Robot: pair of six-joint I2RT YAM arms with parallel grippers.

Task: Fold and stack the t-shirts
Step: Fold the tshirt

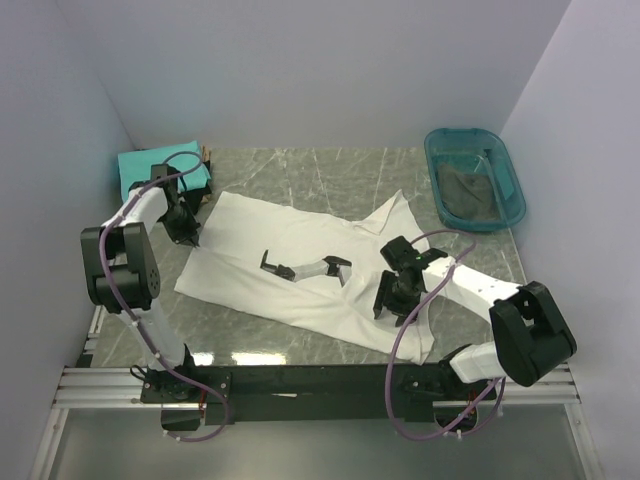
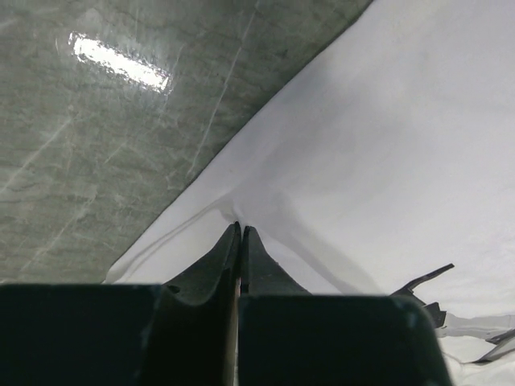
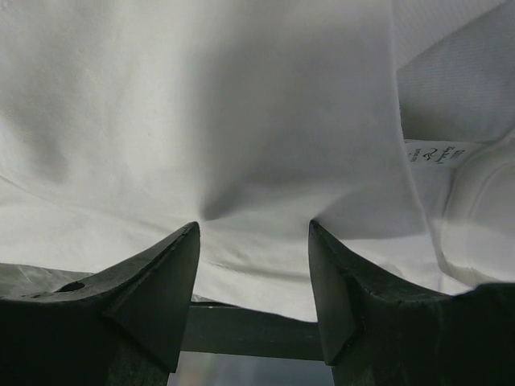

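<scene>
Two end effectors (image 2: 240,233) (image 3: 253,233), one white t-shirt (image 1: 290,225)

No text I can read.
The small tag (image 3: 435,153) on the white t-shirt (image 3: 241,96) carries print too tiny to make out.

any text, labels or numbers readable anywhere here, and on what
neck label inside the white shirt: small dark print, too blurred to read
chest print on the white shirt: a picture of a robot arm, no words visible
No other writing shows in any view.
</scene>
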